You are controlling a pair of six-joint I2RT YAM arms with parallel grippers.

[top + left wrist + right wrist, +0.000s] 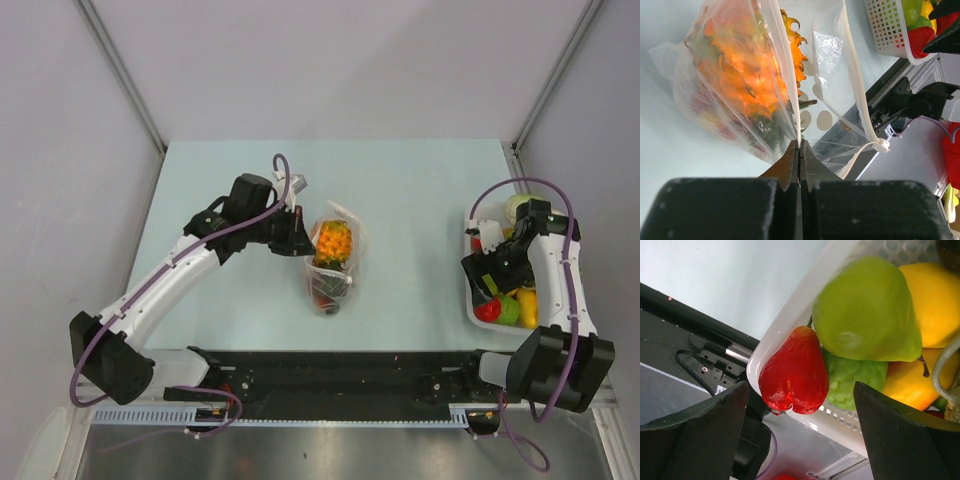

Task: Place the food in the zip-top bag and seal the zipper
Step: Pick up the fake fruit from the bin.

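Top external view, centre: I had my left gripper [303, 240] pinched shut on the zip-top bag [338, 275], orange ruffled piece [333, 243] inside, zipper [855, 85] unsealed; right gripper [493, 288], jaws apart, hovered over unbagged food [508, 308] in the tray [468, 298], right edge.

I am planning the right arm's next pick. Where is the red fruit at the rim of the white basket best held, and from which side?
Hold the red fruit across its wide, rounded middle, coming from above. It lies on top against the basket rim, and the open right gripper has a finger on each side. The green pear touches it, so avoid that side.
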